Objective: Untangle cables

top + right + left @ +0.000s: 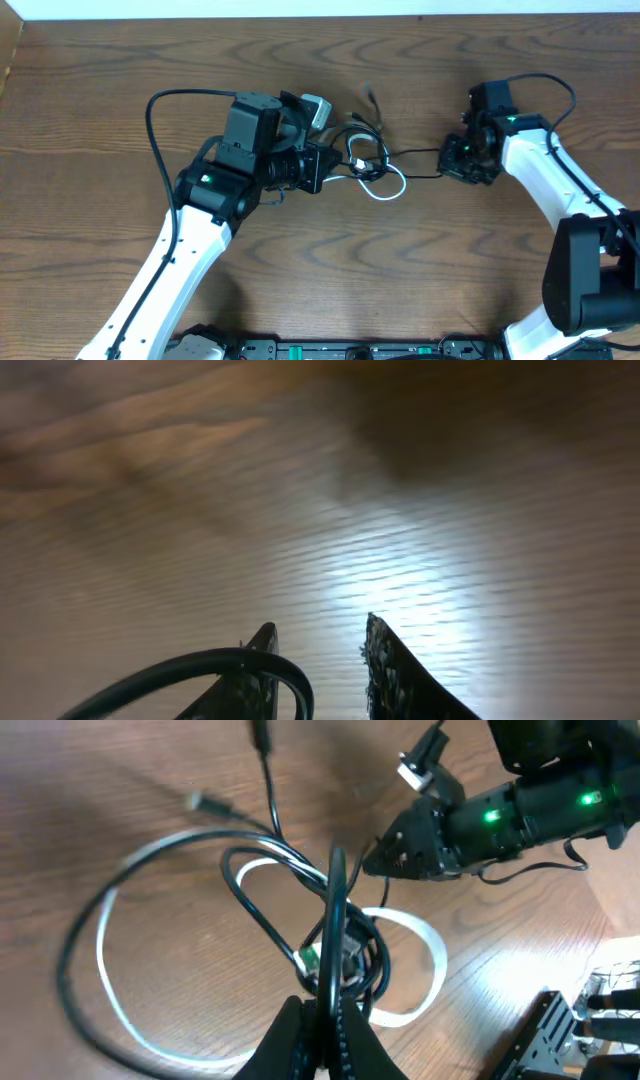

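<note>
Between the two arms, near the middle of the table (90, 80), the black cable (336, 905) and the white cable (438, 958) are found looped through one another, with the tightest crossing just ahead of the left gripper (322, 1038). That gripper's fingers are pressed together on a raised loop of the black cable, as is seen from its wrist. The right gripper (320, 628) is held low over bare wood at the tangle's right side, its fingers parted with a dark cord between them. This cord is seen arcing past one finger, but whether it is a task cable cannot be told. Both cords are judged to be light, limp and rather slick, so a pull is likely to drag the whole bundle or tighten the knot. A hold is best taken on a free stretch close to an end plug (205, 803), away from the crossing, so that the end can be drawn back through the loops.
</note>
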You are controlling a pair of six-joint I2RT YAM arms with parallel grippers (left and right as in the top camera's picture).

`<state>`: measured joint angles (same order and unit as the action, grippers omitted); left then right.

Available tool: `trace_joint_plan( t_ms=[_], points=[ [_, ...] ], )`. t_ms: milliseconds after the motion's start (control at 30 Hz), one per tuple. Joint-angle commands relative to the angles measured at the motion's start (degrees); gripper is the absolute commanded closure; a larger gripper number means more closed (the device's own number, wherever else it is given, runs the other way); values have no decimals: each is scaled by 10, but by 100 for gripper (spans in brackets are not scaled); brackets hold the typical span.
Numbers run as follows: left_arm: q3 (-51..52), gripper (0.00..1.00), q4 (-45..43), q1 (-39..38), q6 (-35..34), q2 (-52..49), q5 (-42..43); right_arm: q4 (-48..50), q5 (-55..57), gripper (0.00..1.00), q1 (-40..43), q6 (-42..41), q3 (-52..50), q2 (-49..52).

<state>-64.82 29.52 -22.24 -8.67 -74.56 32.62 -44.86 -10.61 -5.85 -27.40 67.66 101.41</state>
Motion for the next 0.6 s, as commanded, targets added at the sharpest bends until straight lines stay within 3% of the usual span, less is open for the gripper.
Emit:
trace_joint_plan(
  t_ms=[0, 300, 433, 500, 567],
  points=[
    [1, 93, -6, 7, 14, 10, -22, -14, 61, 77, 31, 24, -3, 5],
    [1, 92, -14, 7, 13, 9, -147, -69, 176, 77, 75, 37, -3, 5],
    [1, 92, 22, -17, -2, -28, -108, -72, 111, 77, 86, 74, -3, 5],
    [2, 92, 31, -35, -1, -66, -108, -68, 68, 73, 80, 106, -3, 5],
    [2, 91, 27, -42, -2, -90, -107, -66, 23, 62, 72, 148, -3, 5]
  ],
)
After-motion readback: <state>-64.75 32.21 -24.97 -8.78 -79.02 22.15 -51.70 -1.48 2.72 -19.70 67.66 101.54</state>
